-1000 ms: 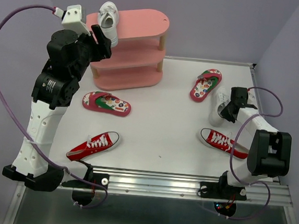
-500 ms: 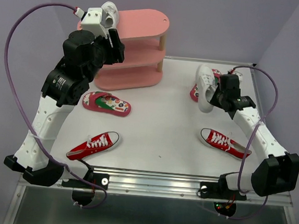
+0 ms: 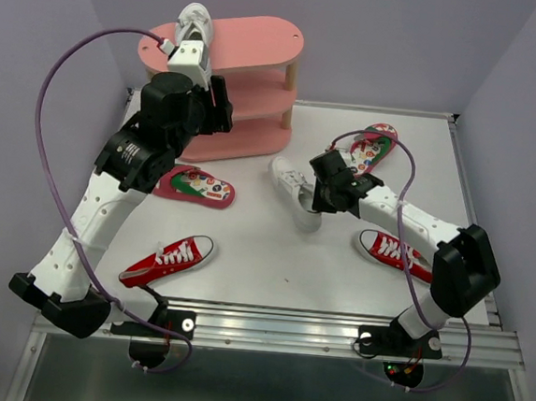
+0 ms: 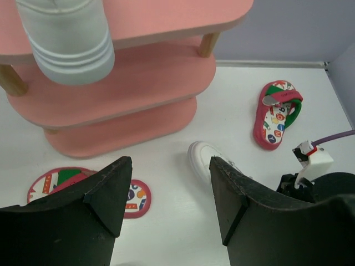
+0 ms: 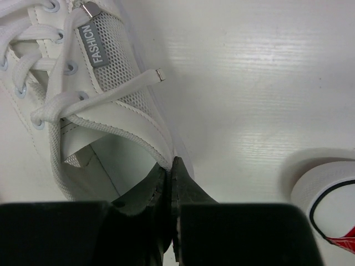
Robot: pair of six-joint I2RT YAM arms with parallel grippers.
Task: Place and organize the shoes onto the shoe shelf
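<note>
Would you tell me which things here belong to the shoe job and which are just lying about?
Job: pink shoe shelf; white sneaker on top board; held white sneaker; left red sneaker; right red sneaker; left flip-flop; right flip-flop.
Other: purple cables; metal rail.

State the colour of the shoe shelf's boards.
The shoe shelf is pink; the left wrist view shows it best.

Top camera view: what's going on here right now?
The right gripper has its jaws shut on the collar of a white sneaker near the middle of the table. The left gripper hangs open in front of the pink shoe shelf, whose top tier holds the other white sneaker. Two red sneakers and two flip-flops lie on the table.
</note>
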